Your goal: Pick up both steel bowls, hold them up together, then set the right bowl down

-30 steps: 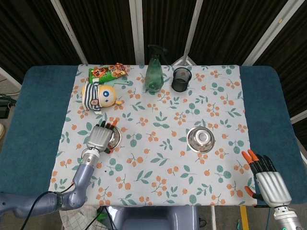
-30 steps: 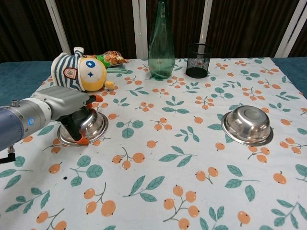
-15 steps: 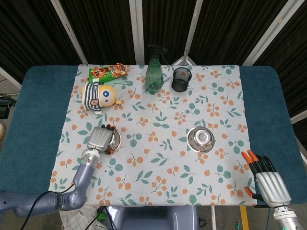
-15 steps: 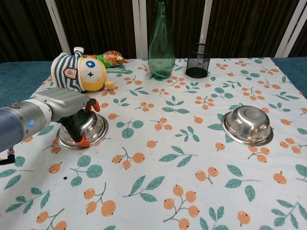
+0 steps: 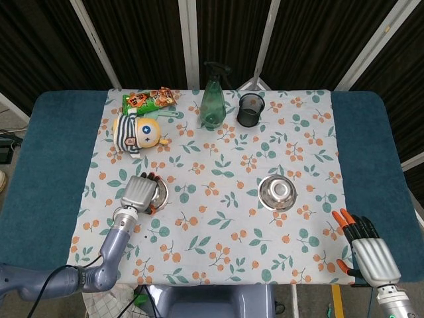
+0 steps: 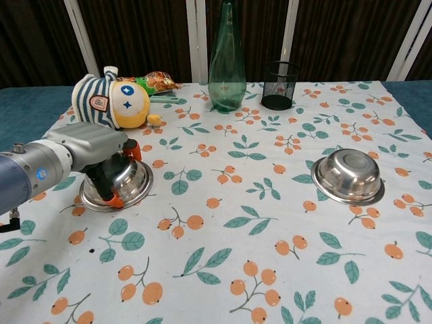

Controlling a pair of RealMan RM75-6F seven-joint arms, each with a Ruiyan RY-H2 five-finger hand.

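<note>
The left steel bowl lies on the floral cloth at the left, below the plush toy. My left hand lies over its left side, fingers curled around the rim with orange fingertips at the near edge; it grips the bowl, which still rests on the cloth. The right steel bowl sits alone on the right half of the cloth. My right hand, seen only in the head view, hovers off the cloth's front right corner with fingers spread, far from that bowl.
A striped plush toy and a snack bag lie behind the left bowl. A green spray bottle and a black mesh cup stand at the back centre. Blue table borders the cloth.
The left bowl, flat under my left hand a second ago, still lies flat. My left hand shifted slightly over it. My right hand stayed where it was.
</note>
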